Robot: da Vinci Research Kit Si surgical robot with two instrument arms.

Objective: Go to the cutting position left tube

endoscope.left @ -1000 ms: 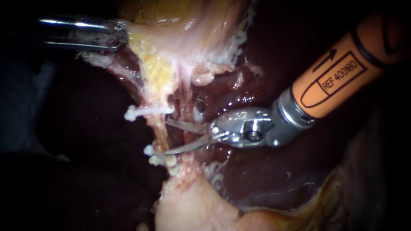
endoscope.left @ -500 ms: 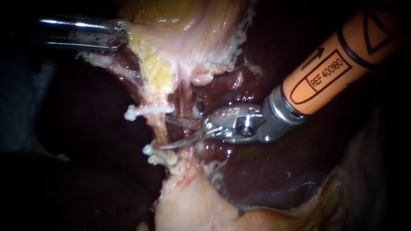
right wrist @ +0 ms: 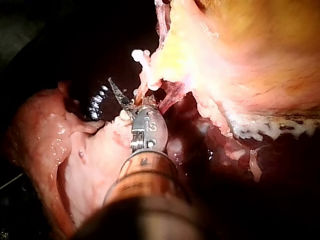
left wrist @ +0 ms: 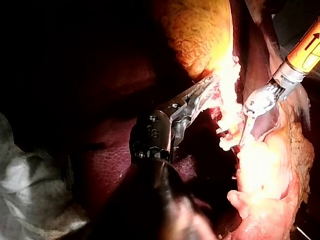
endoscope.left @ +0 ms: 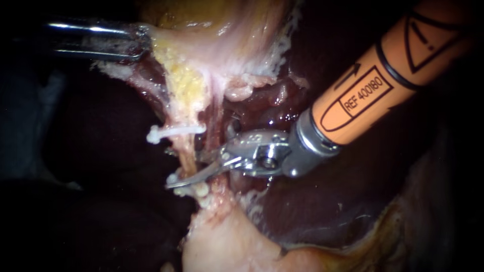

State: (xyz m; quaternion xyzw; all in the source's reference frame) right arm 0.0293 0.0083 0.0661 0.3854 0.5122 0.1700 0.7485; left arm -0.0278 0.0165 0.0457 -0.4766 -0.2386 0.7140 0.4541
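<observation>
Orange-shafted right instrument (endoscope.left: 190, 168) moved left, left tube (endoscope.left: 187, 151) now btwn open blades.

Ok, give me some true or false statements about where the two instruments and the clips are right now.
1. The right instrument's jaws are open, with the tube between them. True.
2. The left instrument touches nothing. False: its jaws are shut on pale tissue.
3. In the endoscope view an upper clip sits on the tube above the right jaws and lower clips sit below them. True.
4. The right shaft is blue. False: it is orange.
</observation>
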